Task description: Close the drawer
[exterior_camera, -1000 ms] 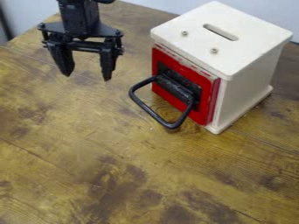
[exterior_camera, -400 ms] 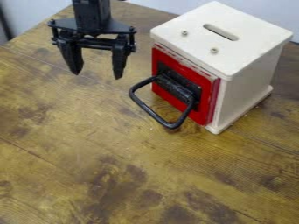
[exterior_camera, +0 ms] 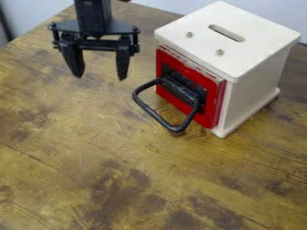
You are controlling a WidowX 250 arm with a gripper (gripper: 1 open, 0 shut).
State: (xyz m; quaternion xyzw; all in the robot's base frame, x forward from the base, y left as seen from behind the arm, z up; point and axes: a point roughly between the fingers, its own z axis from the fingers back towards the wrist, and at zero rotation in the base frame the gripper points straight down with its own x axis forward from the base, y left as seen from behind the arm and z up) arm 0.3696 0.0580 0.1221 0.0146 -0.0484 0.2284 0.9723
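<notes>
Apparently set in cream housing (exterior_camera: 249, 88), right of the tool (exterior_camera: 100, 75), on surface (exterior_camera: 96, 171): red drawer (exterior_camera: 210, 113). Tool fingers spread wide, nothing between. Probably light, stiff, smooth-sliding; best taken by black loop handle (exterior_camera: 178, 128), or pushed flat on red front.

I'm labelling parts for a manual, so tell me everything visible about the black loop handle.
The handle is a black, rounded bar, smooth and probably metal or plastic, bent into a loop. It juts outward and slightly down from the red drawer front, toward the lower left of the picture. Its ends meet a dark, ribbed-looking piece at the front's middle. The pincer does not touch it.
</notes>
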